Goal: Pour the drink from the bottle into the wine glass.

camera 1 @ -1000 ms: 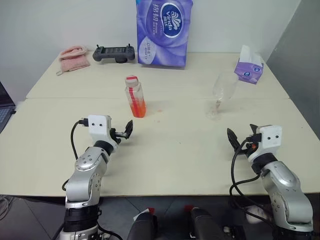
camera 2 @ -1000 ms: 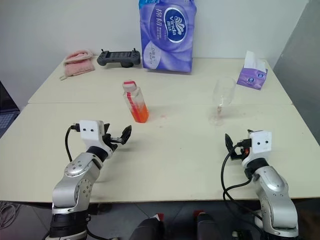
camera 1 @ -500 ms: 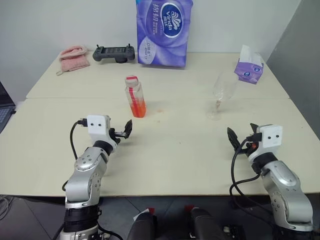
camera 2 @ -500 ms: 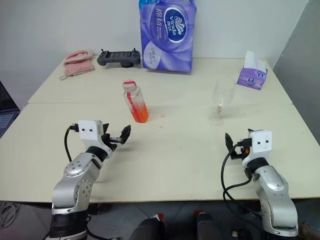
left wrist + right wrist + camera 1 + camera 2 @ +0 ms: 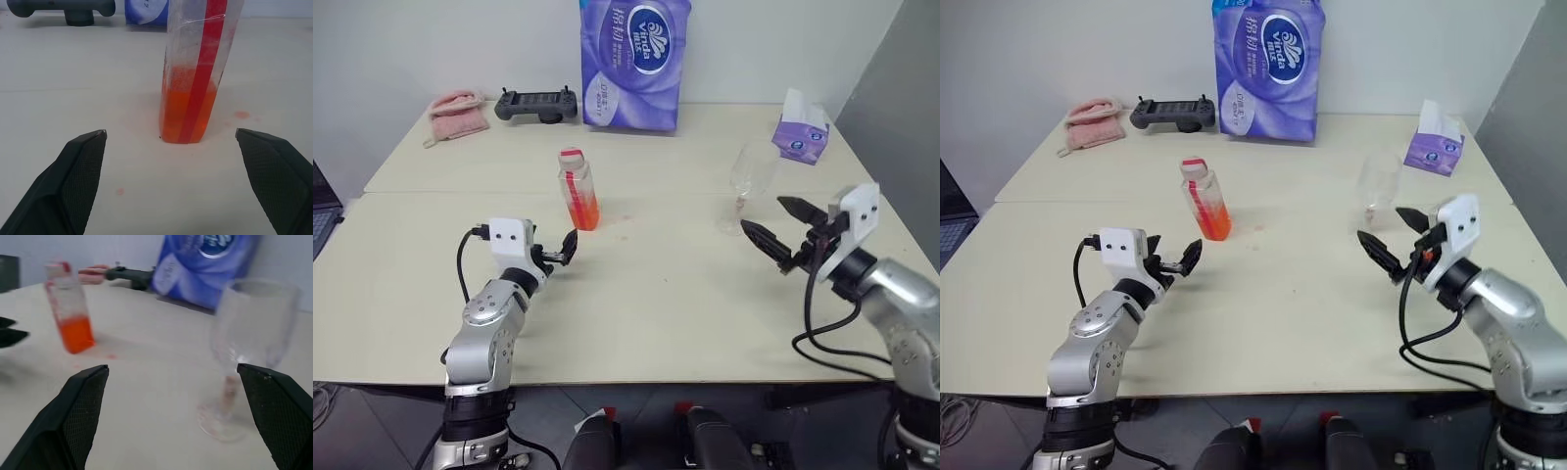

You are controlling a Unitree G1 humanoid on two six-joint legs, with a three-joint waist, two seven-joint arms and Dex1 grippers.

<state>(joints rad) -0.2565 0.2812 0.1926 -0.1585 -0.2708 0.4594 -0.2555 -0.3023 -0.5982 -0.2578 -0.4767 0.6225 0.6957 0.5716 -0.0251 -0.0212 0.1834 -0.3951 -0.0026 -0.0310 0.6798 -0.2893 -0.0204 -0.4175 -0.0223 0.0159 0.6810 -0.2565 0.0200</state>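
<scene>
A: Where does the bottle (image 5: 578, 189) stand?

B: Upright, capped, straight ahead of the left gripper (image 5: 567, 247), whose spread jaws are short of it, nothing held.

A: And the wine glass (image 5: 747, 187)?

B: Just beyond the right gripper (image 5: 781, 235), jaws released too. Approach step, I judge; next, close in and grasp the bottle.

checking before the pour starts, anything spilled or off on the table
Faint orange-red spots mark the table just right of the bottle, like dried drips of the drink. The bottle and the wine glass both stand upright, and the cap is on. Nothing else stands out.
</scene>
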